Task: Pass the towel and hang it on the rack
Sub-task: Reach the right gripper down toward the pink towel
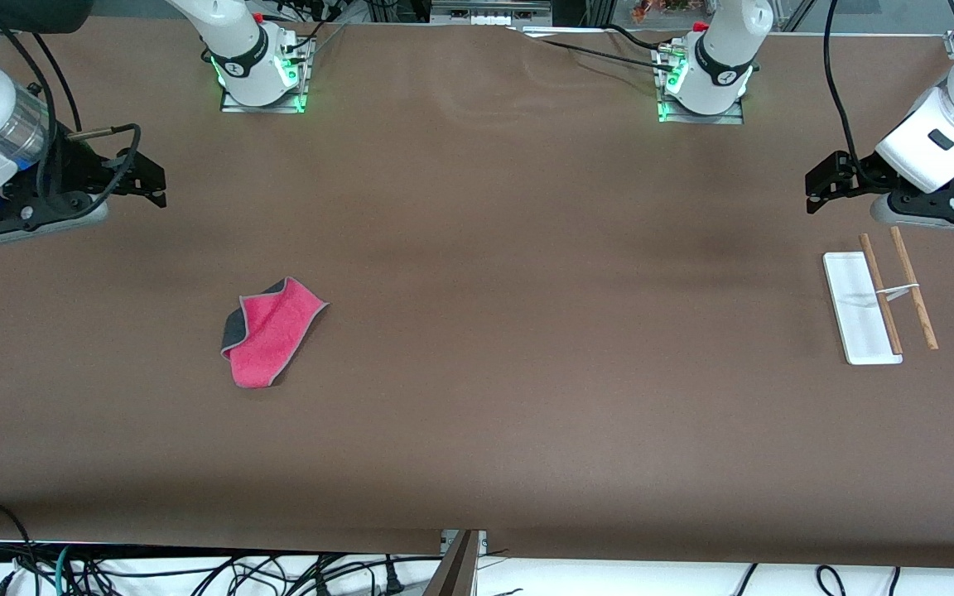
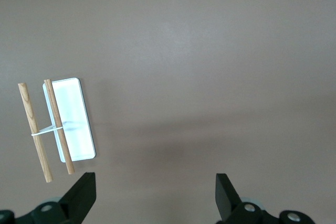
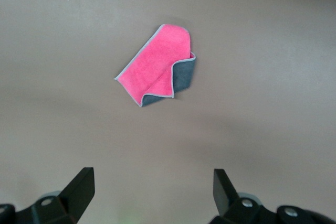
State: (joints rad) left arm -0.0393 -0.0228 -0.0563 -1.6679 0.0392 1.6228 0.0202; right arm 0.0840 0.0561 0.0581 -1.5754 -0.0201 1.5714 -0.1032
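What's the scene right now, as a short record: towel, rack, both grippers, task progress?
towel: lies folded on the table toward the right arm's end, pink face up, a grey flap showing, untouched
rack: on the table toward the left arm's end, white base with two wooden rods, nothing hung on it
right gripper: open, empty, up over bare table at its own end, towel in its wrist view
left gripper: open, empty, up over the table beside the rack
progress: towel not yet picked up, passed or hung
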